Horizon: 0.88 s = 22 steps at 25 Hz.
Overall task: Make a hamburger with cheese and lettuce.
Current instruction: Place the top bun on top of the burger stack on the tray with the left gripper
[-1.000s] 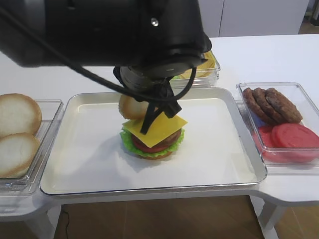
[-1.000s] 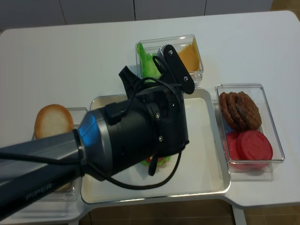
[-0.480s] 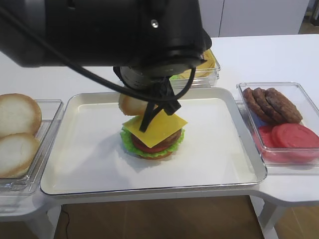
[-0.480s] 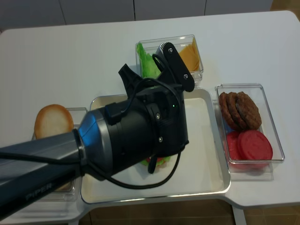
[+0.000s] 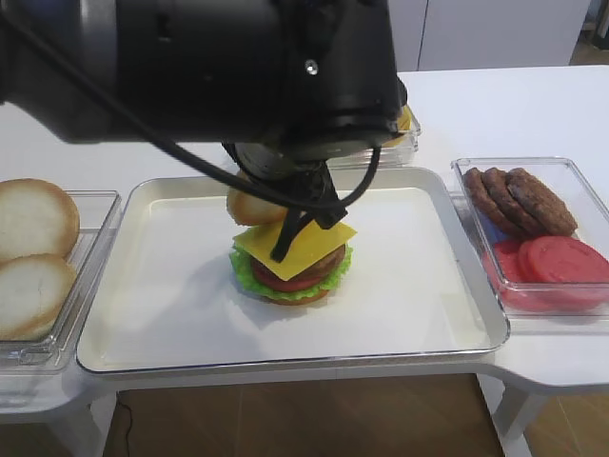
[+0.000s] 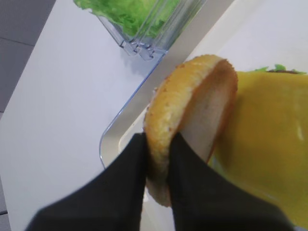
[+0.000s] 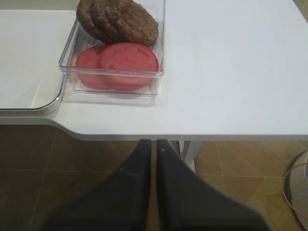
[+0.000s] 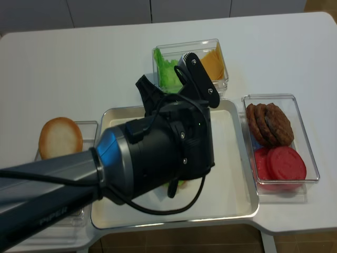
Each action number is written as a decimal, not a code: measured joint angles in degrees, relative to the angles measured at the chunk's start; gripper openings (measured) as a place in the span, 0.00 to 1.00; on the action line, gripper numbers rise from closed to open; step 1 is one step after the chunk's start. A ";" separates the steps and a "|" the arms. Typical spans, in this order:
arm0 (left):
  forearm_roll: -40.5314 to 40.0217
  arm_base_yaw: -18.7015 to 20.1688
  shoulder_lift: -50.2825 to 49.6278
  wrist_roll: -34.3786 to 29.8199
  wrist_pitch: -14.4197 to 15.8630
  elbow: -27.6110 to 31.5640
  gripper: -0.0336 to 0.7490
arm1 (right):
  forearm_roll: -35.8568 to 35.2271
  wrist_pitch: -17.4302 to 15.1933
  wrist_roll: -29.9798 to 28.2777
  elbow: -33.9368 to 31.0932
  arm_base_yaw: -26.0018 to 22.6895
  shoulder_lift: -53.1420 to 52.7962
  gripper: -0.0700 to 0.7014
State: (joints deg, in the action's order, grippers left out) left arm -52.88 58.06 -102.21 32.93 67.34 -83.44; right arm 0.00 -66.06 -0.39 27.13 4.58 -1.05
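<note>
The hamburger (image 5: 290, 271) stands mid-tray as a stack of bun base, lettuce (image 5: 242, 276), tomato and patty, with the cheese (image 5: 297, 245) on top. My left gripper (image 6: 158, 150) is shut on the edge of a sesame bun top (image 6: 192, 120), held on edge just behind and left of the stack, beside the cheese (image 6: 269, 144). In the front high view the bun top (image 5: 249, 205) shows under the big black left arm (image 5: 238, 76). Beyond the table's front edge, my right gripper (image 7: 152, 144) is shut and holds nothing.
The steel tray (image 5: 171, 314) holds only the stack. At its left is a bin of pale bun halves (image 5: 33, 248). At its right, one bin holds patties (image 5: 519, 200) and tomato slices (image 5: 561, 262). Behind it is a bin of loose lettuce (image 8: 167, 71) and cheese slices (image 8: 213, 64).
The left arm has shifted slightly and fills more of both high views. The bun top stays gripped at nearly the same spot behind the stack. The stack has not moved.
</note>
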 joint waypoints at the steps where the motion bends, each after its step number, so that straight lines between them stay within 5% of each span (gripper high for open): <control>1: 0.06 -0.02 0.00 0.11 0.00 0.00 0.15 | 0.00 0.00 0.00 0.00 0.00 0.00 0.13; 22: -0.07 0.70 0.00 1.23 0.28 0.00 0.18 | 0.00 0.00 0.00 0.00 0.00 0.00 0.13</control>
State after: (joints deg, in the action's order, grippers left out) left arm -52.95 58.77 -102.21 34.16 67.62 -83.44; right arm 0.00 -66.06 -0.39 27.13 4.58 -1.05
